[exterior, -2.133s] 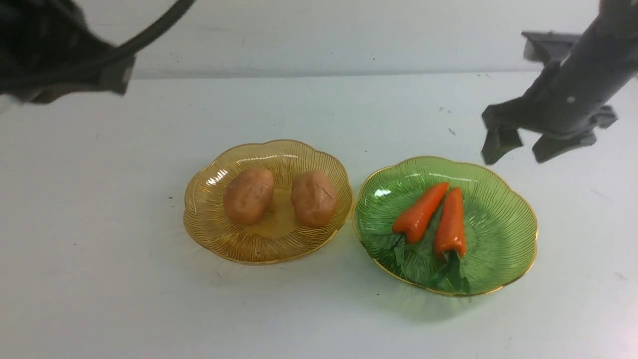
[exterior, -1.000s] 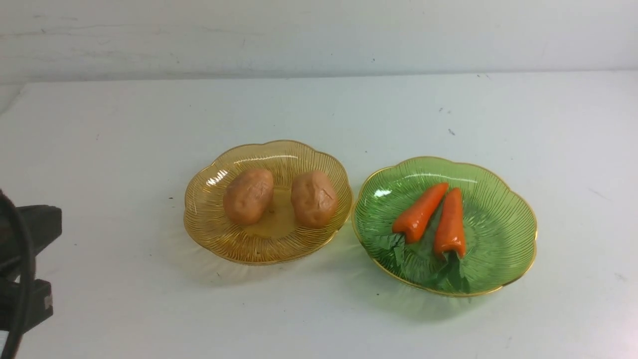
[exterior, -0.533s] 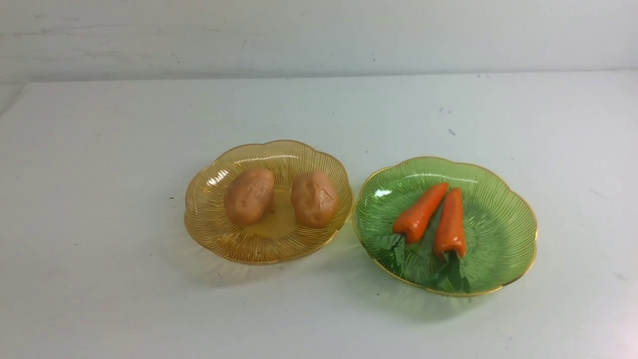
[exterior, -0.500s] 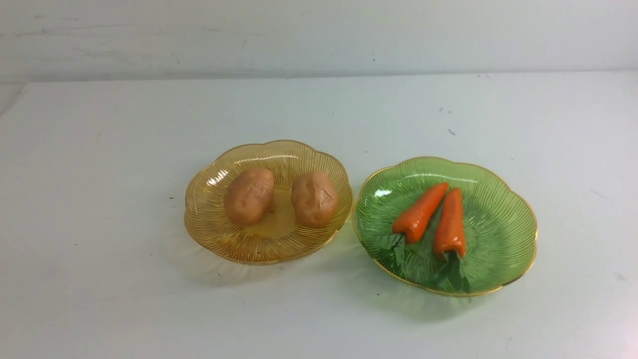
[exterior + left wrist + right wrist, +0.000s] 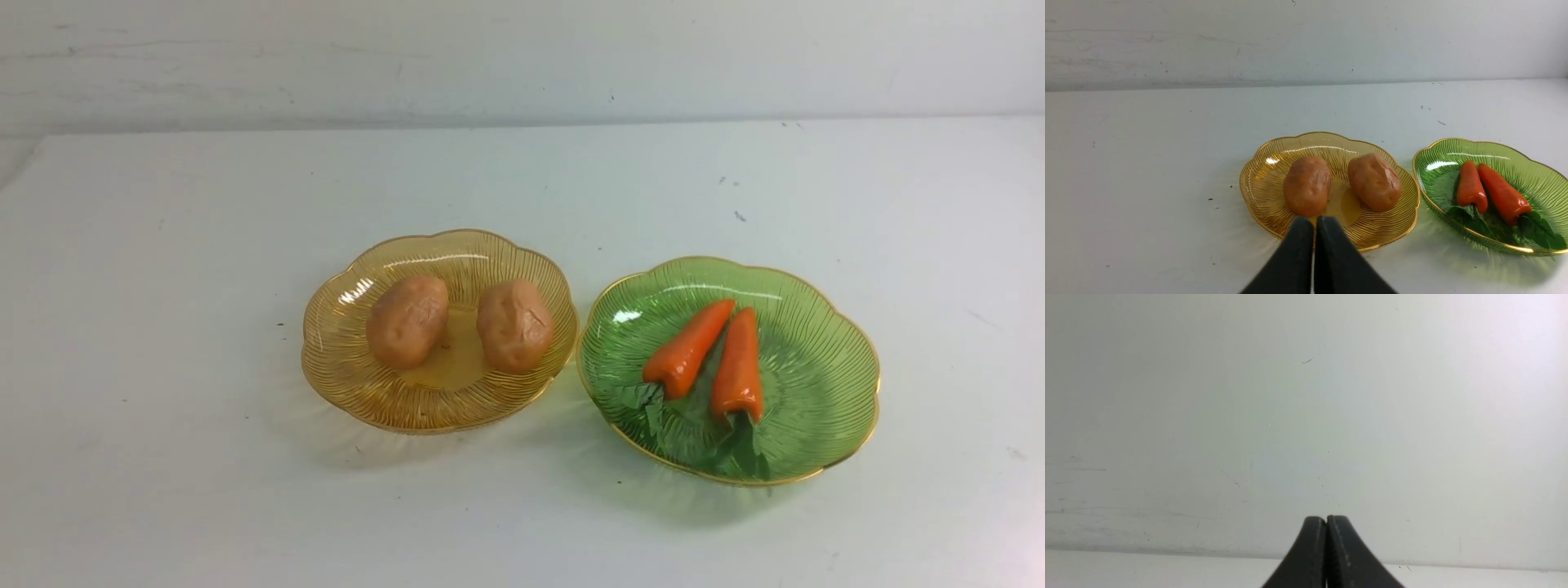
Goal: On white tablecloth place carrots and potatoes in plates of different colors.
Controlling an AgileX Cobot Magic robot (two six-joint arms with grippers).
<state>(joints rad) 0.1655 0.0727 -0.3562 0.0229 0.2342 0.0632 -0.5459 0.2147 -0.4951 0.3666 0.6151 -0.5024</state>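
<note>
White smooth cloth w/ small dark specks (image 5: 204,474) lying flat, meeting pale scuffed wall (image 5: 522,57) at far edge. Two translucent ribbed scallop-edged plates sitting on it near ctr, rims v. close; can't tell if touching.

L side: amber-yellow plate (image 5: 441,412), holding two lumpy tan-brown potatoes, L potato (image 5: 406,321) & R potato (image 5: 514,325). Both resting inside, apart from each other, w/ bare amber base showing betw. L one leaning a bit, its far end pointing R.

R side: green plate w/ gold rim (image 5: 824,367), sitting a bit nearer the cam than amber one. Holding two glossy orange tapered carrots, L carrot (image 5: 688,349) & R carrot (image 5: 739,365), side by side, tips pointing away from cam, converging. Dk green leafy tops (image 5: 743,445) lying toward near rim, inside plate. Bare green ribbing showing R of carrots.

Front view: neither arm showing. L wrist cam: L gripper (image 5: 1308,222), dark, blurred, fingers closed together, gripping nothing; both plates showing beyond. R wrist cam: R gripper (image 5: 1326,520), also dark, fingers closed, holding nothing, wall & strip of cloth showing beyond. Bright glints showing on both plates; faint amber & green tints falling on cloth beside them.
</note>
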